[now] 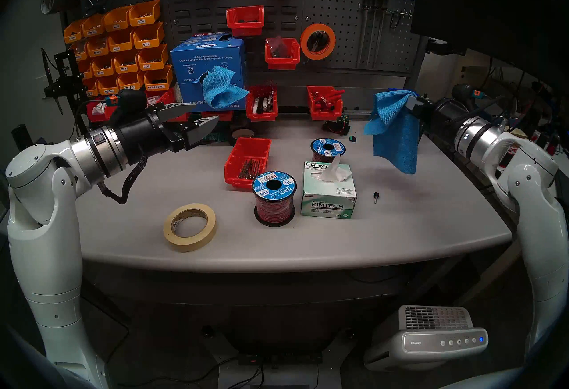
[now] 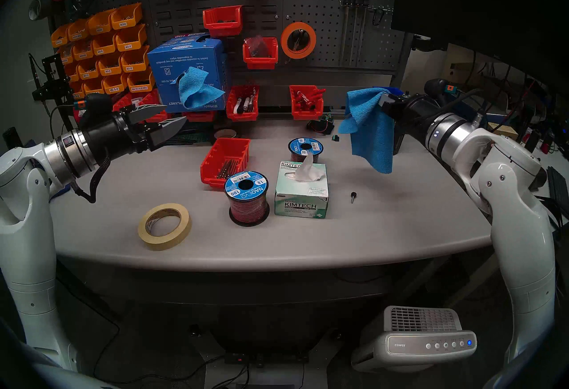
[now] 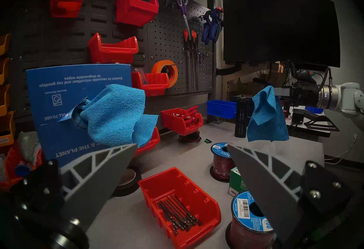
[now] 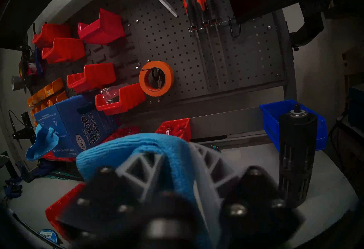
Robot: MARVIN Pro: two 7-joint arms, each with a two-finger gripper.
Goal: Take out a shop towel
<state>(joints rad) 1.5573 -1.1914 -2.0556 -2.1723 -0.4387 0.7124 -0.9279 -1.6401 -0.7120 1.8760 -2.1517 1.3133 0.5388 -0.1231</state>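
Note:
A bright-blue shop towel (image 1: 395, 129) (image 2: 371, 129) (image 3: 266, 116) (image 4: 137, 146) hangs limp in the air over the right side of the table, free of the carton. My right gripper (image 1: 411, 103) (image 2: 385, 101) is shut on its top corner. The blue shop-towel carton (image 1: 197, 62) (image 2: 172, 62) (image 3: 59, 92) (image 4: 82, 124) stands upside down at the back left, with another blue towel (image 1: 220, 89) (image 2: 197, 89) (image 3: 116, 112) (image 4: 42, 144) sticking out of its front hole. My left gripper (image 1: 198, 117) (image 2: 167, 119) (image 3: 181, 156) hovers open just below and in front of that carton, holding nothing.
On the grey table (image 1: 400, 219) stand a Kimtech tissue box (image 1: 328, 191), two wire spools (image 1: 274, 197) (image 1: 327, 149), a red bin of bits (image 1: 246, 160), a masking tape roll (image 1: 190, 226) and a small black screw (image 1: 376, 196). Red and orange bins line the pegboard behind.

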